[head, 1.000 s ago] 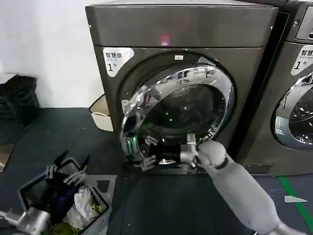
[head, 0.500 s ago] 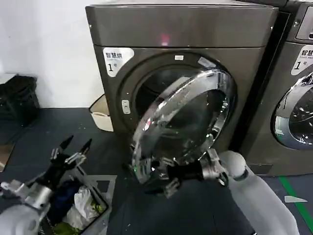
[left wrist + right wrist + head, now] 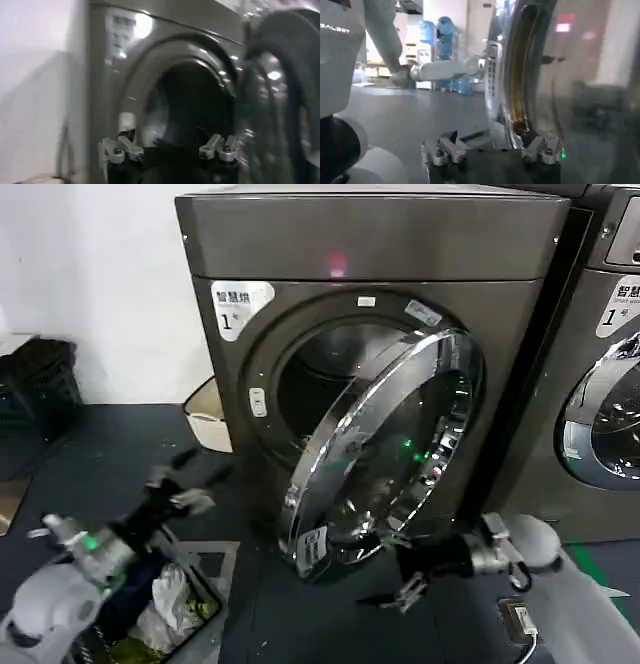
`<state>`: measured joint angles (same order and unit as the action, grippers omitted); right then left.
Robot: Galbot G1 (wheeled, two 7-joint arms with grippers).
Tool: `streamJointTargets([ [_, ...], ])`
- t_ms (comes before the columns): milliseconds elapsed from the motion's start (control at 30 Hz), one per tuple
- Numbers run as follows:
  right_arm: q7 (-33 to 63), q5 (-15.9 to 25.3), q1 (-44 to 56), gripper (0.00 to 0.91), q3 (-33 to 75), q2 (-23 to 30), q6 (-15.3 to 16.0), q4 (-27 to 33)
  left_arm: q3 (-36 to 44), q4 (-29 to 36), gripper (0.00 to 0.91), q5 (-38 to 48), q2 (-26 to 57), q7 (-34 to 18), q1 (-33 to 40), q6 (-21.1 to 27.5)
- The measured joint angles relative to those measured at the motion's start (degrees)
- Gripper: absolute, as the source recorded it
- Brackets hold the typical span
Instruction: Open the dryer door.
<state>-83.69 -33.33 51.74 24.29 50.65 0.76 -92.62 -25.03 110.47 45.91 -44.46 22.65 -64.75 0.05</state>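
The dryer (image 3: 370, 234) is dark bronze-grey with a white "1" sticker. Its dryer door (image 3: 390, 444), chrome ring round dark glass, stands swung partly open on its right hinge, baring the drum opening (image 3: 320, 374). My right gripper (image 3: 392, 576) is open just under the door's lower rim. In the right wrist view the door's edge (image 3: 515, 100) stands between the spread fingers (image 3: 442, 150), close to one of them. My left gripper (image 3: 185, 484) is open, raised left of the door. In the left wrist view it (image 3: 170, 150) faces the drum opening (image 3: 195, 105).
A twin machine (image 3: 610, 384) stands hard against the dryer's right side. A basket (image 3: 215, 559) of laundry sits on the floor at lower left under my left arm. A white tub (image 3: 205, 419) lies by the dryer's left side. Green tape (image 3: 600, 584) marks the floor at right.
The door has swung from nearly shut to well open. My right gripper moved down and right along its lower rim. My left arm rose from the basket towards the dryer's front.
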Motion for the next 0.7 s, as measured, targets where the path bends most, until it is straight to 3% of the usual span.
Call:
streamJointTargets([
  [367,3.8,-1.2,10.5,0.907,18.6,1.7,0.1,-1.5,12.8,-3.3,0.907,0.1,-2.1,1.8,8.8,-0.1],
  [600,11.9,1.2,17.1,0.907,32.1,6.6,-0.6,-3.3,17.4,-3.5,0.907,-0.8,-3.5,3.3,12.1,-0.2],
  [700,16.9,0.5,19.6,0.907,37.6,9.9,1.6,-6.2,19.1,-2.8,0.907,-0.9,-3.3,3.7,13.1,-0.1],
])
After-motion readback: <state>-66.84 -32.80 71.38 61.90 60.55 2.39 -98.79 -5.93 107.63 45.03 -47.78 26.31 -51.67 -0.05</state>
